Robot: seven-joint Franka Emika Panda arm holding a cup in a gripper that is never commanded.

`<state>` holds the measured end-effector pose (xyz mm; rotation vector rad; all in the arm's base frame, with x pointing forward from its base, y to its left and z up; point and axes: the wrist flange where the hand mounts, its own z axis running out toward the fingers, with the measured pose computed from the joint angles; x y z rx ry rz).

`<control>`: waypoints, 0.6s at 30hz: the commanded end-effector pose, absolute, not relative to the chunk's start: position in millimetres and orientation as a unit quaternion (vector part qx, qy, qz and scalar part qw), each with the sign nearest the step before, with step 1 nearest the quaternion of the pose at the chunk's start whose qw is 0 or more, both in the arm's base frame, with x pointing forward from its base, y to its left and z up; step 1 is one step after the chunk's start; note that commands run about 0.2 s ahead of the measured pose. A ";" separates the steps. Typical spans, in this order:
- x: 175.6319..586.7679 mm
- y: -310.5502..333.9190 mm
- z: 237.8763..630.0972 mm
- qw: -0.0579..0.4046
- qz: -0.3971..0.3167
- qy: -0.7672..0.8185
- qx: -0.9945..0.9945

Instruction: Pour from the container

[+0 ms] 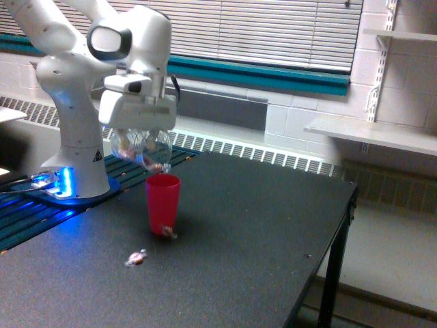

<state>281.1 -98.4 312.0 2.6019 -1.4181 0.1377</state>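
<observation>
Exterior view: the white arm's jaws (141, 130) grip a clear round plastic container (141, 146) tipped just above an opaque red plastic cup (163, 203), so wrapped candies can fall in; two candies (136, 258) lie on the dark counter (259, 232) below.

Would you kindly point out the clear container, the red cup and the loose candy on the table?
clear container (141, 147): exterior view, on its see-through wall.
red cup (163, 201): exterior view, middle of its side.
loose candy (136, 257): exterior view, on its wrapper.
</observation>
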 end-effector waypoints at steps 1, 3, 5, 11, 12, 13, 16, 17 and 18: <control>279.2 -82.4 276.0 0.078 0.039 -0.576 0.813; 279.9 -81.3 267.5 0.075 0.033 -0.584 0.808; 280.1 -80.3 258.8 0.071 0.025 -0.592 0.802; 287.8 -71.2 256.6 0.037 0.036 -0.561 0.826; 288.3 -73.1 257.5 0.027 0.038 -0.547 0.836; 285.4 -73.4 260.0 0.031 0.027 -0.517 0.855; 285.7 -51.9 271.1 0.030 -0.002 -0.365 0.931; 292.0 -57.8 283.0 0.033 0.011 -0.351 0.936; 299.6 -72.5 298.6 0.030 0.023 -0.349 0.936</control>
